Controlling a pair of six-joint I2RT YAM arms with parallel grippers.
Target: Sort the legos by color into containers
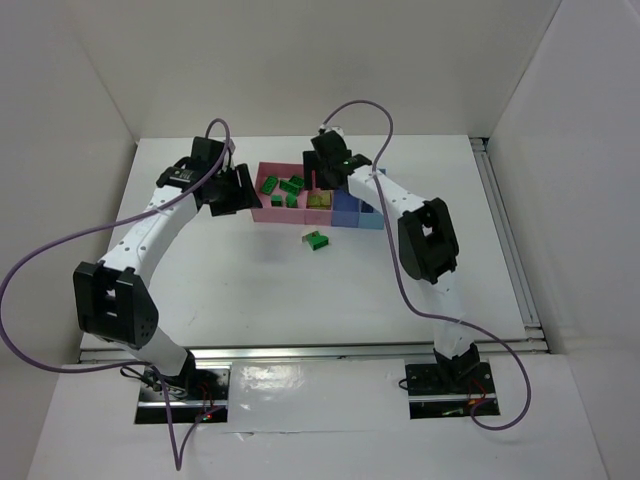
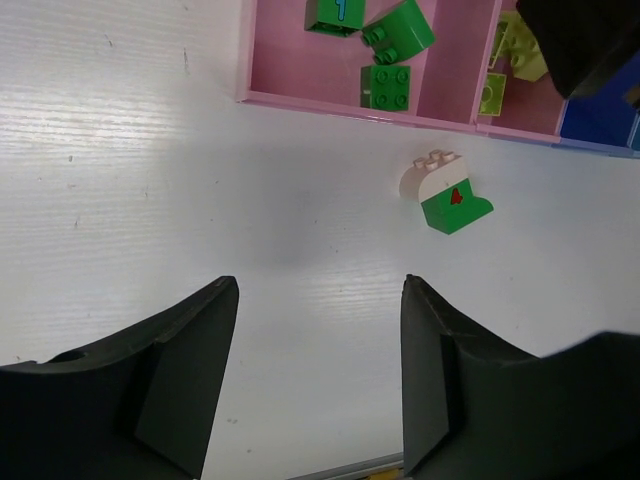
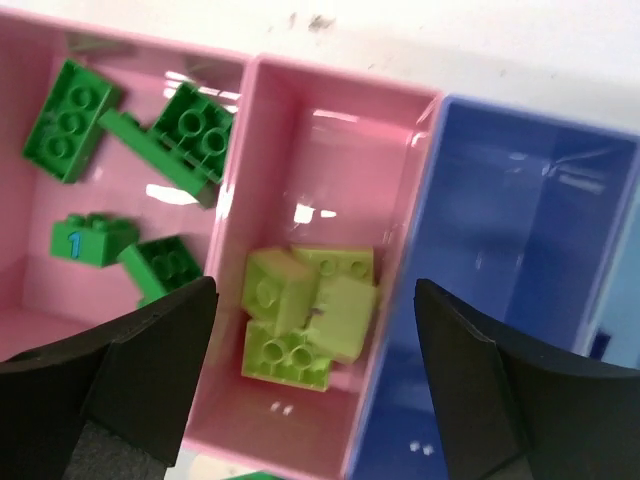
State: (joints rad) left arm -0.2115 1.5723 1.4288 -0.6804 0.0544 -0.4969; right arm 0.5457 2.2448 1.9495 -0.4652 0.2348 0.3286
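The containers stand in a joined row at the back: a large pink tray (image 1: pixel 262 208), a smaller pink tray (image 3: pixel 330 170) and a blue tray (image 3: pixel 500 250). Several dark green legos (image 3: pixel 70 120) lie in the large pink tray. Four yellow-green legos (image 3: pixel 300 310) are piled in the smaller pink one. A green-and-white lego (image 2: pixel 450 192) sits on the table in front of the trays. My right gripper (image 3: pixel 315 288) hangs open over the yellow-green pile with nothing between its fingers. At the left end of the row, over bare table, my left gripper (image 2: pixel 318 285) is open and holds nothing.
A paler blue compartment (image 1: pixel 372 220) ends the row on the right. White walls close the table in at the back and sides. A metal rail (image 1: pixel 505 240) runs along the right edge. Purple cables loop above both arms.
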